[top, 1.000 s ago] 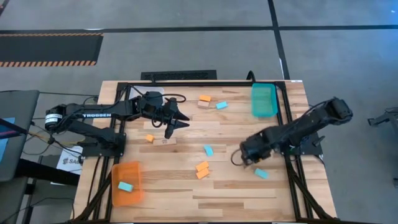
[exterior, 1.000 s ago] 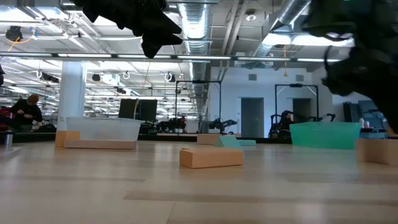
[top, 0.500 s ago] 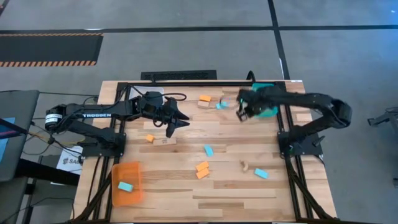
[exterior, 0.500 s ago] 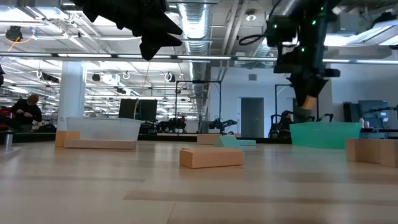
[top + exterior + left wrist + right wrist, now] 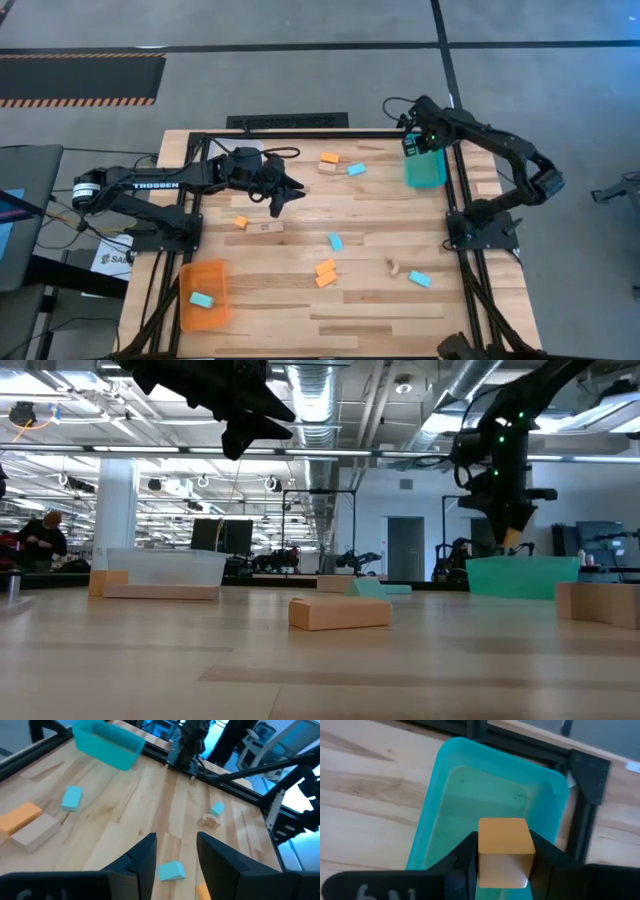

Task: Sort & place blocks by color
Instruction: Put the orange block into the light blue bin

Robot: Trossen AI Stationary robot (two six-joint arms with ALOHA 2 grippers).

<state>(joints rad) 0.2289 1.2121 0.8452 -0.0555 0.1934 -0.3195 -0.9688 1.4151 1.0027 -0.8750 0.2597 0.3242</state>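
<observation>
Right arm swing: right gripper (image 5: pixel 502 865) now hangs over teal tray (image 5: pixel 490 800), up from the table's near side a second ago.
Fingers clamp an orange block (image 5: pixel 503 851), tray directly below; drop looks next. Left gripper (image 5: pixel 172 857) hovers empty, fingers apart, over a light blue block (image 5: pixel 171 870).

In the right wrist view the block (image 5: pixel 503 851) between the dark fingers ends above the picture's lower edge, and it hides part of the teal tray (image 5: pixel 445 785) floor. In the high view this block is too small to tell. The orange tray (image 5: pixel 203 280) hides its own walls' depth there.
</observation>
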